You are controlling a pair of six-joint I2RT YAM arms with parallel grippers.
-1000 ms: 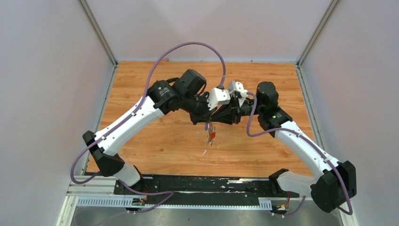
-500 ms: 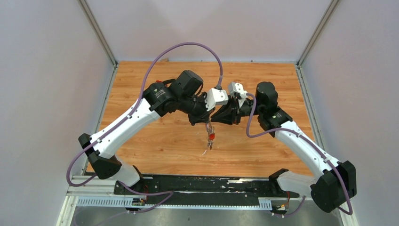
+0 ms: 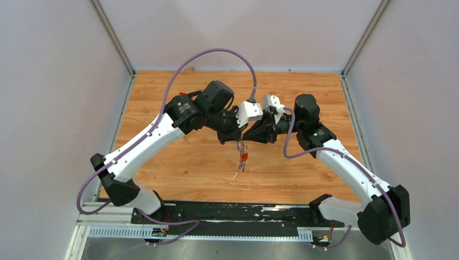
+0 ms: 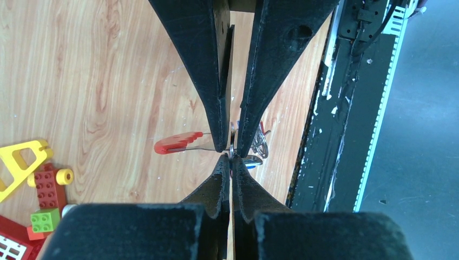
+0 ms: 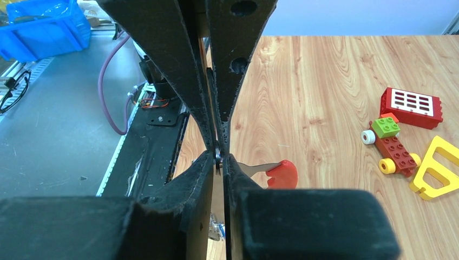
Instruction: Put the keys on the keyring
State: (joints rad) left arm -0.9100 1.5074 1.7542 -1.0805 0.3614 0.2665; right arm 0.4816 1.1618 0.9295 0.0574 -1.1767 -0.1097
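At my fingertips, both pairs meet point to point in the air, well above the surface (image 3: pixel 184 168). My left fingers (image 4: pixel 223 174) are pressed fully together, and as far as I can see they pinch the thin wire of the keyring (image 4: pixel 261 142), whose loops and a blue-headed key (image 4: pixel 252 161) hang just beyond the tips. My right fingers (image 5: pixel 201 174) are drawn nearly together, leaving only a slit. They look clamped on the thin metal of the keyring; beyond the tips hangs the red key (image 4: pixel 176 143), whose head sticks out sideways.

I judge the main risk to be slippage. Both grips are on thin, smooth metal at the very tips, so a small twist could pivot the keyring or let the wire slide out, and the bunch would drop. The two pairs are also almost touching, so a push forward could jam them together and lever something loose.

Below the fingers the wood is bare, so I can lower or draw apart sideways. Well off to one side lie the toy blocks (image 5: pixel 393 145) and a yellow frame (image 5: pixel 433 169). The black rail (image 4: pixel 346 135) marks the near edge, not far from under the fingers, and a dropped key could skid onto it.
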